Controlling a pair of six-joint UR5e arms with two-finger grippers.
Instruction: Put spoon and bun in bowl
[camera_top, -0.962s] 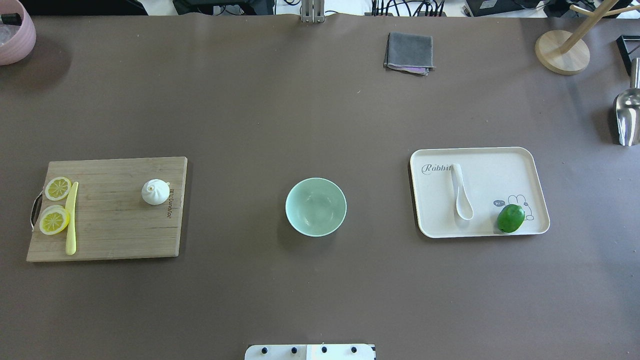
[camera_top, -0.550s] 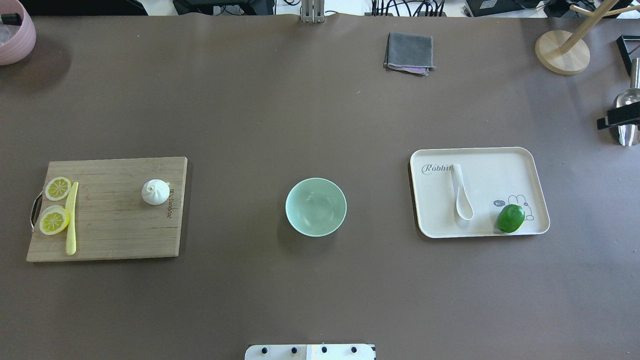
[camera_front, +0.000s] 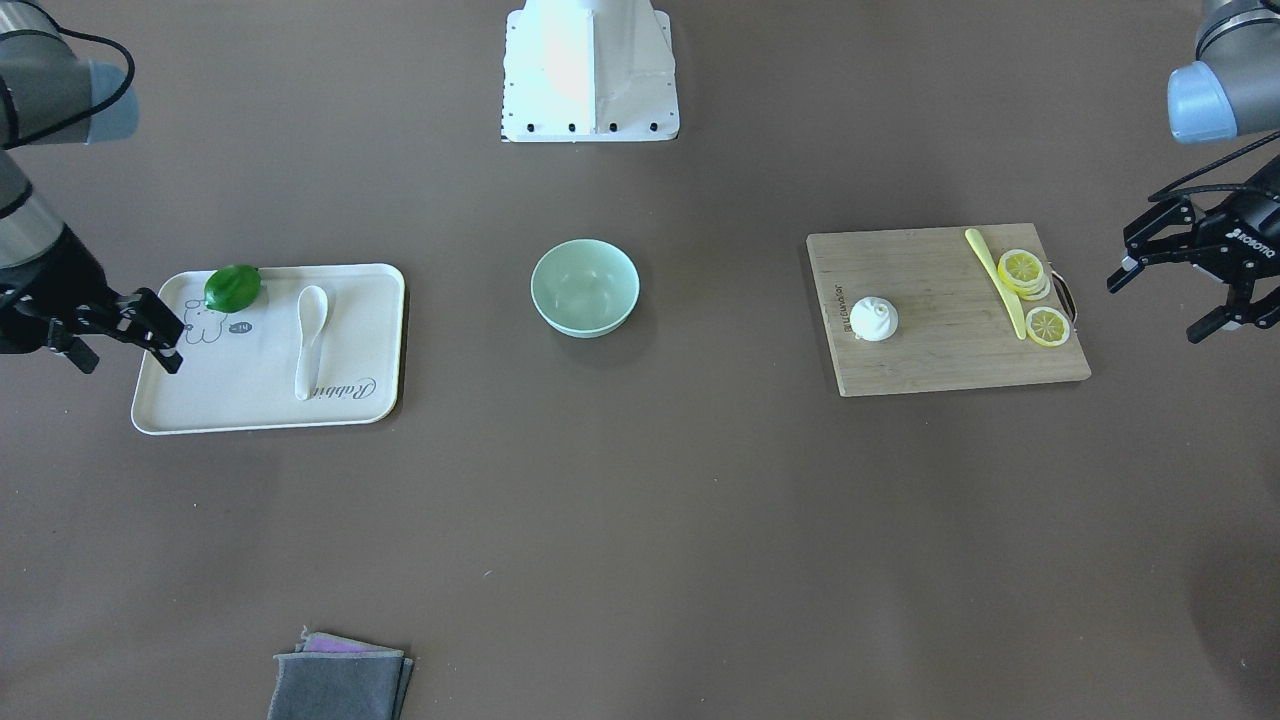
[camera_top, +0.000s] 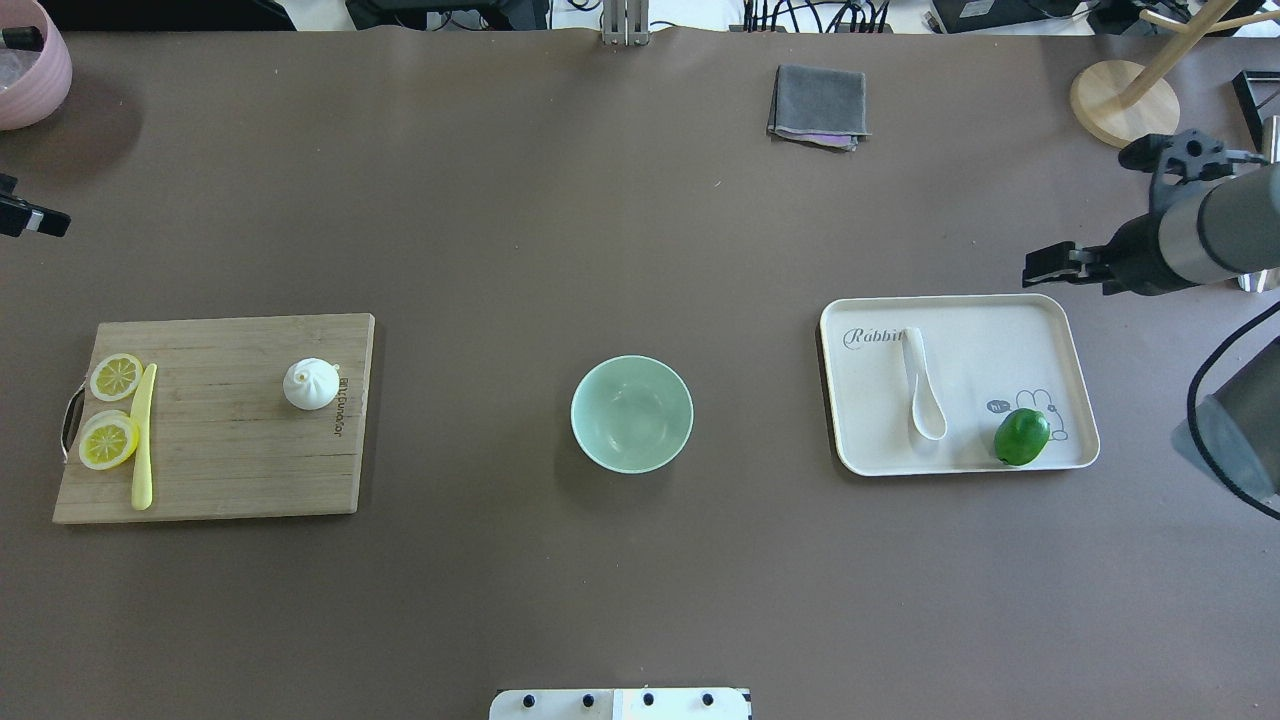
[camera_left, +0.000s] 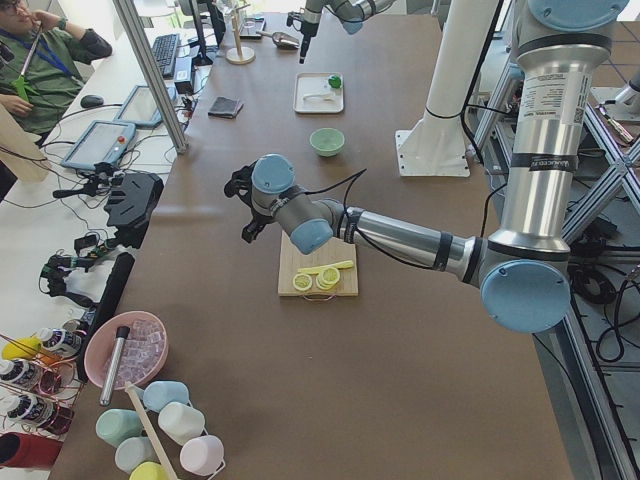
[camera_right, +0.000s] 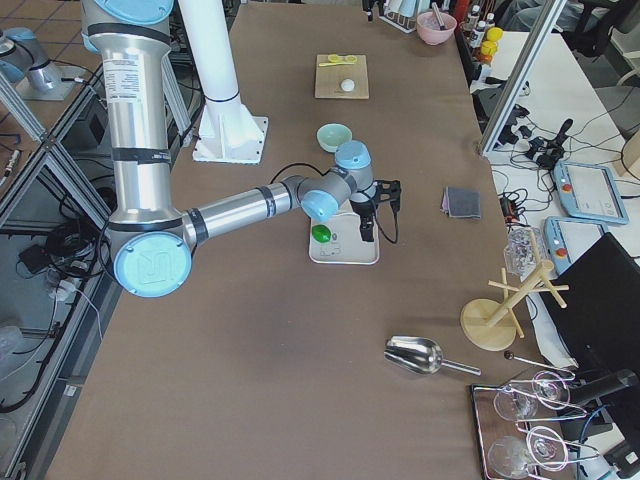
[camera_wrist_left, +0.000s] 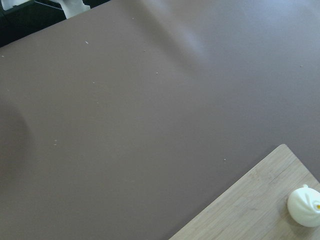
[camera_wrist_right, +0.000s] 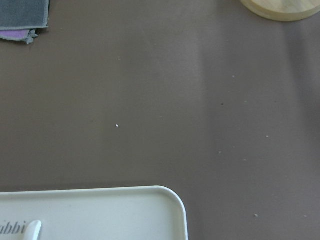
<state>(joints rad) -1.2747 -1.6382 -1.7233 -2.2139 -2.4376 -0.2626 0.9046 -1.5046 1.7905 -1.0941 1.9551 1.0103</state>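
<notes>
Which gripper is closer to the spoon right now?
Right. The right gripper hovers near the tray's outer corner, apart from the spoon; the left gripper hangs beyond the cutting board, across the table.

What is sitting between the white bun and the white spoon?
The overhead view shows the mint-green bowl, standing empty, roughly midway between the bun and the spoon.
</notes>
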